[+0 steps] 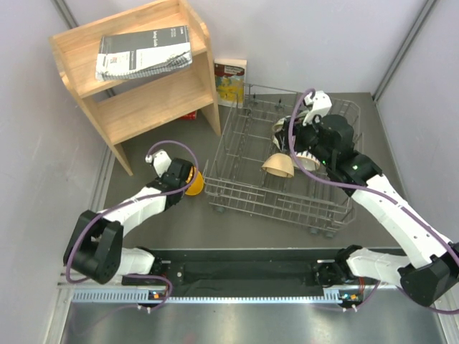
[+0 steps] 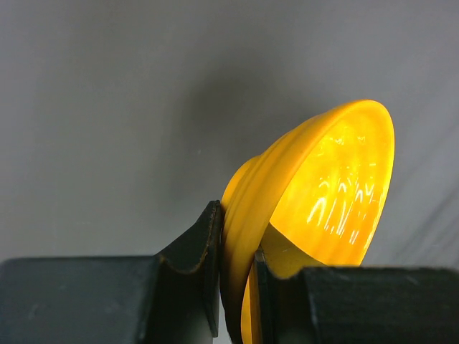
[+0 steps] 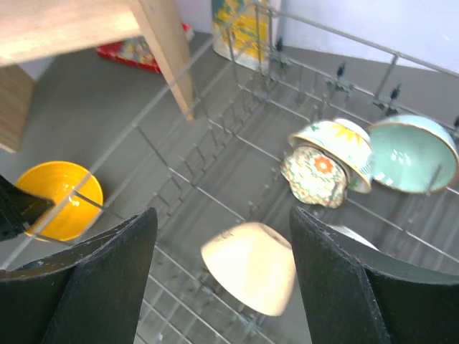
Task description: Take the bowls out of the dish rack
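Observation:
My left gripper [image 1: 185, 177] is shut on the rim of the orange-yellow bowl [image 1: 195, 183], held tilted just left of the grey wire dish rack [image 1: 237, 140]. In the left wrist view my gripper [image 2: 237, 240] pinches the bowl's [image 2: 323, 186] wall. My right gripper [image 3: 224, 215] is open above the rack [image 3: 193, 154], over the upturned tan-peach bowl [image 3: 251, 265], not touching it; that bowl also shows from above [image 1: 278, 165]. The scalloped floral bowl [image 3: 315, 175] and the teal-green bowl [image 3: 412, 154] stand at the rack's far side. A white bowl [image 3: 351, 236] is mostly hidden by my right finger.
A wooden shelf [image 1: 143, 86] with a booklet [image 1: 143, 51] stands at the back left, close to the rack's left corner. A yellow book [image 1: 231, 82] leans behind the rack. A red item [image 1: 190, 115] lies under the shelf. Grey walls close in on both sides.

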Controlling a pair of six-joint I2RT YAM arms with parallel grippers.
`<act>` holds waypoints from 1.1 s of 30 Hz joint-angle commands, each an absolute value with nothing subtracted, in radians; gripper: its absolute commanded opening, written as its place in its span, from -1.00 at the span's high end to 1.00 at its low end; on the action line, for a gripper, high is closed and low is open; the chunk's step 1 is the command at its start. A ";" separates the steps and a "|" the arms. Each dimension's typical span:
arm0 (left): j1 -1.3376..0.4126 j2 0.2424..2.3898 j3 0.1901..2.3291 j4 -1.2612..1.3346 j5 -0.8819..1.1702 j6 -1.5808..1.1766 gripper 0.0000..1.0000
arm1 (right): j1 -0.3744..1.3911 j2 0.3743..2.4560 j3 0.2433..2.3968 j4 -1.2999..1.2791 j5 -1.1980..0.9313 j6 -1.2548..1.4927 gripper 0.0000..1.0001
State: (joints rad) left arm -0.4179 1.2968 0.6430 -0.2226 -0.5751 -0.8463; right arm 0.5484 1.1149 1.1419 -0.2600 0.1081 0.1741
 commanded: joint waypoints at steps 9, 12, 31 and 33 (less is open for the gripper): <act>-0.410 1.328 0.606 -0.202 -0.471 -0.879 0.78 | 0.520 1.213 1.239 -0.403 0.123 0.150 -0.52; -0.411 1.301 0.610 -0.242 -0.503 -0.867 0.70 | 0.512 1.216 1.256 -0.391 0.121 0.141 -0.52; -0.411 1.224 0.650 -0.362 -0.568 -0.888 -0.01 | 0.495 1.215 1.210 -0.362 0.097 0.160 -0.52; -0.411 1.186 0.652 -0.376 -0.574 -0.885 -0.16 | 0.497 1.209 1.204 -0.364 0.092 0.164 -0.52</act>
